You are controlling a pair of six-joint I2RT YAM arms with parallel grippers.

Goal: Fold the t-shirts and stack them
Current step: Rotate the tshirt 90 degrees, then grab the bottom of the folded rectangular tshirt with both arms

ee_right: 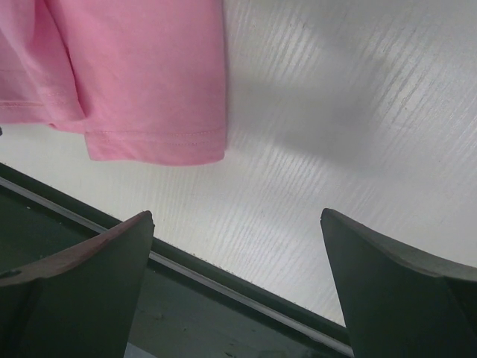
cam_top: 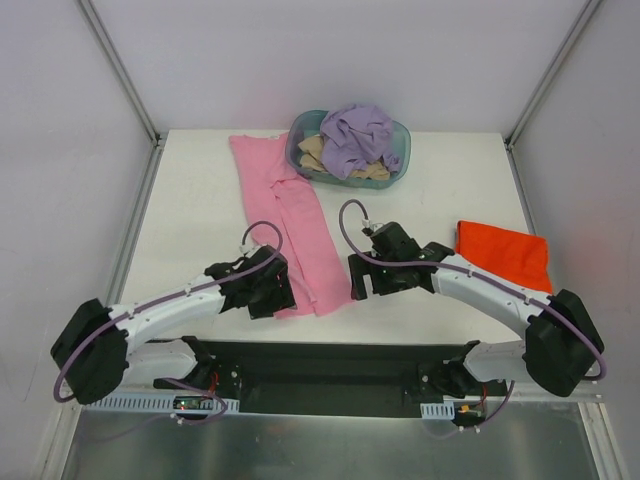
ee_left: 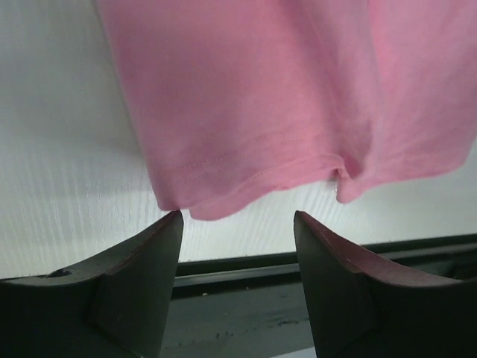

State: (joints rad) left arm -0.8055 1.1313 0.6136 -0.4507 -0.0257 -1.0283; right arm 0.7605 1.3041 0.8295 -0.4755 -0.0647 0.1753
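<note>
A pink t-shirt lies folded into a long strip from the basket down to the table's near edge. My left gripper is open and empty at its near-left hem. In the left wrist view the hem hangs just beyond the gripper. My right gripper is open and empty just right of the strip's near end. Its wrist view shows the pink corner up and left of the gripper. An orange-red t-shirt lies folded at the right. A lavender t-shirt and a tan one sit in the basket. No teal t-shirt shows.
The teal plastic oval basket stands at the back centre of the white table. A black rail runs along the near edge between the arm bases. Grey walls close in the sides and the back.
</note>
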